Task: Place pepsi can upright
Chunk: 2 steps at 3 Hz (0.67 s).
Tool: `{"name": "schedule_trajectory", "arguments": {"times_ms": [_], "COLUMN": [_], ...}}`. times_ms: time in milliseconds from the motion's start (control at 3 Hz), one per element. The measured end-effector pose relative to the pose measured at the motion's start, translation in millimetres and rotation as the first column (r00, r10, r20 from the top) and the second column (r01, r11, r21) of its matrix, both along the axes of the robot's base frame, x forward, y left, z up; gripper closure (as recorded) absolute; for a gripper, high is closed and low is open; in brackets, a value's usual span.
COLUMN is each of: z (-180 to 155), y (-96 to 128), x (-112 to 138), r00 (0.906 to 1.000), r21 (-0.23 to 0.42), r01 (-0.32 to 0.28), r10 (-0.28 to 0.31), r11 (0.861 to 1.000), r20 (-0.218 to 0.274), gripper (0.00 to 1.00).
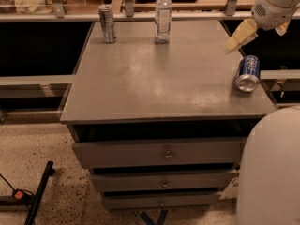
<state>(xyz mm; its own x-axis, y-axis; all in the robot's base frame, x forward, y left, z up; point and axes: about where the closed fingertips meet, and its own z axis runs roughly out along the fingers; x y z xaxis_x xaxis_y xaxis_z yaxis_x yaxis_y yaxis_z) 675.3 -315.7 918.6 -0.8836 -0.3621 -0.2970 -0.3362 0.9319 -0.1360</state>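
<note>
The blue pepsi can [247,73] lay on its side on the grey table [159,83]. It was close to the right edge, about halfway back. Its shiny silver end faced the front of the table. The gripper [260,32] hung in the air above the can and a bit further back, not touching it. It sat at the end of a fat white arm [279,3] that came in from the top right corner. One pale yellow finger [240,34] pointed down and to the left, toward the table. A small bit of the other one peeked out on the far side of the arm, so the jaws looked apart, and they held nothing. At the back left of the table stood a thin silver can [107,23], straight up. Near it, at the back middle, stood a clear water bottle [162,14] with a white cap, also straight up. Both were far away from the pepsi can. Under the table top there were three grey drawers [164,154], one below the other. A big round white part of the robot [272,172] filled the bottom right corner. The floor [56,144] was speckled, and a black bar [38,191] lay on it at the bottom left.
</note>
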Motion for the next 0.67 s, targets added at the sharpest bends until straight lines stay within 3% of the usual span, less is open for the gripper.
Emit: {"name": "schedule_trajectory", "arguments": {"times_ms": [333, 667], "z": [-11.8, -30.1], "y": [-7.6, -8.1], "x": [-4.5, -12.3], "r00": [0.9856, 0.9515], "r21": [-0.011, -0.032], "r01": [0.163, 0.288], "r10": [-0.163, -0.289], "r11": [0.987, 0.957], "r20": [-0.043, -0.104], "gripper": [0.0, 0.0]}}
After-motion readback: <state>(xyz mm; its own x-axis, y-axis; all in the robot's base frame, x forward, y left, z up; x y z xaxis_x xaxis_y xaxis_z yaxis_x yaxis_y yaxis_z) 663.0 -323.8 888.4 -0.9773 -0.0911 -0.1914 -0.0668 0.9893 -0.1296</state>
